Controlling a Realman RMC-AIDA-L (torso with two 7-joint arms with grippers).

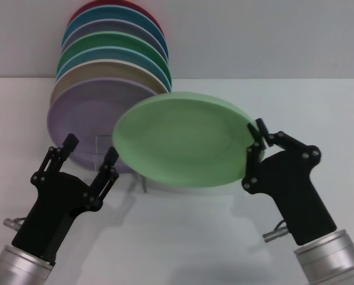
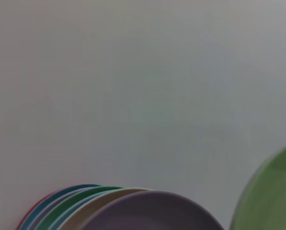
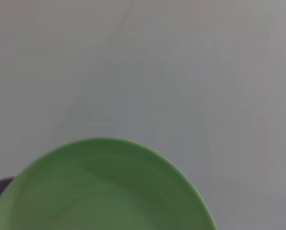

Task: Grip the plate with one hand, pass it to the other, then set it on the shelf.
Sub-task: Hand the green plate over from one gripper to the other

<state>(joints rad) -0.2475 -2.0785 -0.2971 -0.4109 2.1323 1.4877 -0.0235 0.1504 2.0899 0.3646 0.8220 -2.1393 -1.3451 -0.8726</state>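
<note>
Just in front of the shelf [image 1: 142, 181], the right hand [image 1: 257, 142] pinches the right rim of the plate [image 1: 183, 142] and holds it tilted in the air so the left hand [image 1: 89, 151], open and empty beside it, could take the free edge

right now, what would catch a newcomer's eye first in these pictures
The pale green plate stands out first, held up mid-scene by its edge in the right gripper. Behind it on the left, a row of coloured plates stands on edge in the wire rack, lilac one in front. The left gripper is open just before that lilac plate.
</note>
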